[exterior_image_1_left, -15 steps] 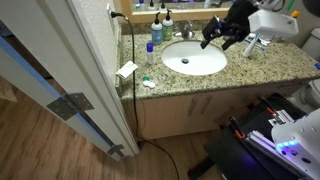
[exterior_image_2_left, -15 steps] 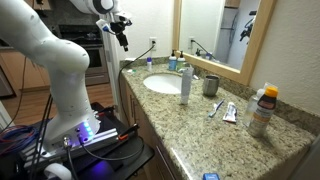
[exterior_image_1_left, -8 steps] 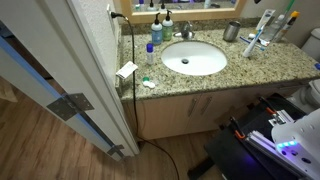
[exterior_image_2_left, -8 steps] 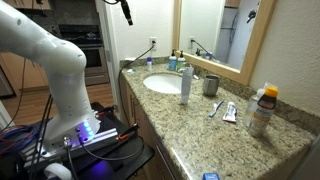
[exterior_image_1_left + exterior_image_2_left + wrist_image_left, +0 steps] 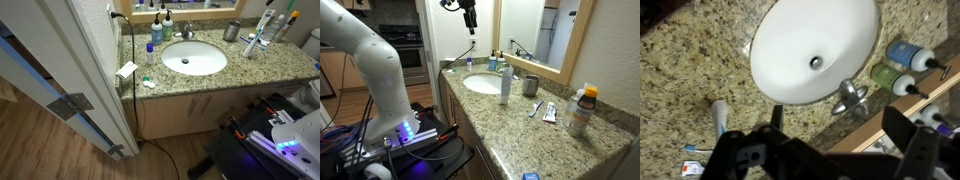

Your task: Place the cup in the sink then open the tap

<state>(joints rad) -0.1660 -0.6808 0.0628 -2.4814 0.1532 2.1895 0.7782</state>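
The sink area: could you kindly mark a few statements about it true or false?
1. The sink is empty. True.
2. The cup sits in the sink. False: it stands on the counter, apart from the basin.
3. The tool holds the cup. False: it hangs open and empty, high above the counter.
4. The tap stands at the sink's rim. True.
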